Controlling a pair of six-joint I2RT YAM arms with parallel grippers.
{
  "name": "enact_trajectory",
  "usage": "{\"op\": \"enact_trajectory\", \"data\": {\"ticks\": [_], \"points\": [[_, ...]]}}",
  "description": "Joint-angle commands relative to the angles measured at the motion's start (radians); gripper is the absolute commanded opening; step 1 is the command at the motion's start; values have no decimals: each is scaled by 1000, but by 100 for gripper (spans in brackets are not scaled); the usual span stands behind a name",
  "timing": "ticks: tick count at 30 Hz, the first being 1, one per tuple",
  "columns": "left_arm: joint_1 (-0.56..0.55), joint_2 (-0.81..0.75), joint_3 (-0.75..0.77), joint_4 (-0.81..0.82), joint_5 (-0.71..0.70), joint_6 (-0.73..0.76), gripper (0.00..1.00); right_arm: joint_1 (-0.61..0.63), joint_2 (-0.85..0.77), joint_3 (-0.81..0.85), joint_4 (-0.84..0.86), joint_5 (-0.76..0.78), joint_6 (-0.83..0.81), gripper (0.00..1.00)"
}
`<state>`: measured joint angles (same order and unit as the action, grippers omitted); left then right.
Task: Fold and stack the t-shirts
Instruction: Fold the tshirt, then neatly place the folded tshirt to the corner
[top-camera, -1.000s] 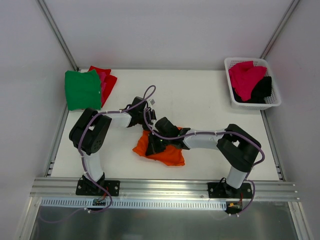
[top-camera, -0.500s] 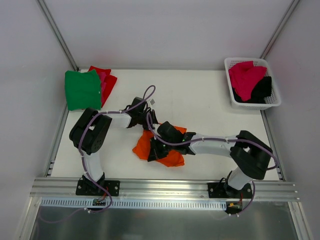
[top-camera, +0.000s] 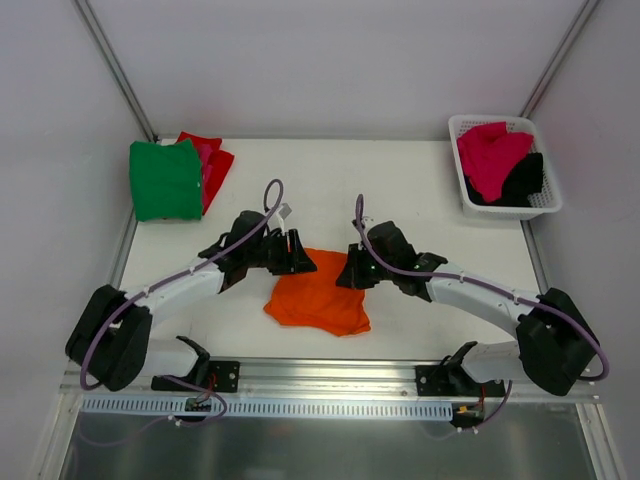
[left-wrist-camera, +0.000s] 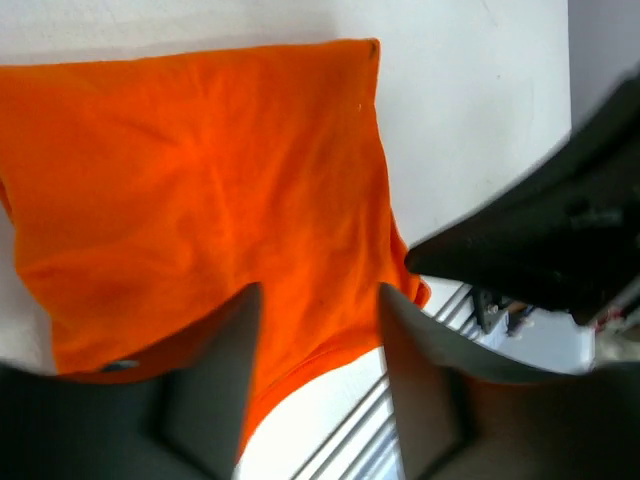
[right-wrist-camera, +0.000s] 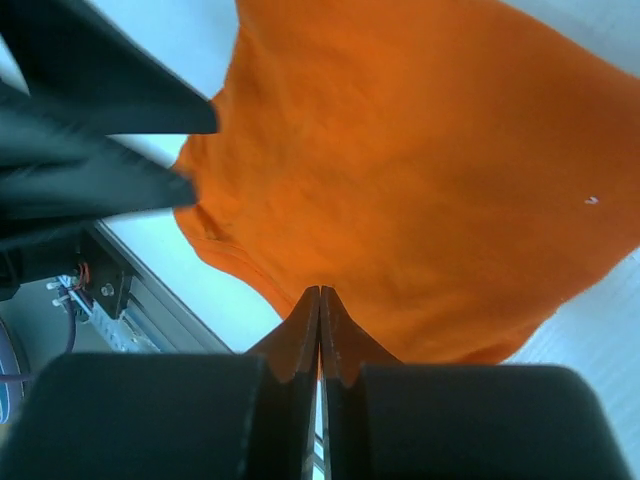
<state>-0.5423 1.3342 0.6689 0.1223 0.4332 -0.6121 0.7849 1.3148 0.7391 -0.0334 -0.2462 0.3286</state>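
The bright orange t-shirt (top-camera: 318, 300) lies folded flat on the white table, and also fills the left wrist view (left-wrist-camera: 190, 190) and the right wrist view (right-wrist-camera: 430, 170). My left gripper (top-camera: 303, 262) hovers at its far left edge, its jaws (left-wrist-camera: 320, 295) open with nothing between them. Just off the shirt's far right edge, my right gripper (top-camera: 346, 277) is shut, its tips (right-wrist-camera: 320, 290) pressed together above the cloth with nothing in them. A folded green t-shirt (top-camera: 165, 180) rests on a red one (top-camera: 217, 163) at the back left.
A white lattice basket (top-camera: 500, 211) at the back right holds a magenta-pink t-shirt (top-camera: 490, 150) and a black one (top-camera: 526, 180). A metal rail (top-camera: 330, 375) runs along the near table edge. The table's side edges meet grey walls.
Both arms drew back from on top of the orange shirt and spread apart. The left gripper let go and opened; the shirt now lies flat and uncovered.
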Motion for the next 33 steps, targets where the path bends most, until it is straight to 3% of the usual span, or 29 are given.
{"op": "enact_trajectory", "data": {"ticks": [1,4,6,7,8,10,14,21,26,29,33], "points": [[-27,-128,-141,-38,-48,0,56,-13,-6,-7,-19,13,-25,0],[-35,-254,-204,-75,-93,18,73,-18,-3,-12,-19,9,-26,4],[-33,-300,-226,-152,-166,37,76,-18,3,-12,-16,1,-23,15],[-28,-306,-232,-168,-171,44,76,-19,3,-15,-11,1,-20,15],[-28,-313,-235,-177,-178,45,76,-19,6,-21,-8,1,-16,14],[-28,-316,-245,-181,-183,41,76,-26,14,-24,10,-1,-5,0],[-28,-317,-247,-181,-186,29,75,-59,90,2,53,-24,12,1],[-30,-394,-236,-219,-194,28,73,-93,371,129,7,19,56,0],[-28,-483,-210,-303,-258,58,75,-95,429,122,-14,84,84,1],[-15,-451,-197,-319,-297,75,78,-95,422,102,-20,107,86,1],[-4,-262,-173,-317,-370,75,77,-93,379,62,-29,128,82,1]]}}
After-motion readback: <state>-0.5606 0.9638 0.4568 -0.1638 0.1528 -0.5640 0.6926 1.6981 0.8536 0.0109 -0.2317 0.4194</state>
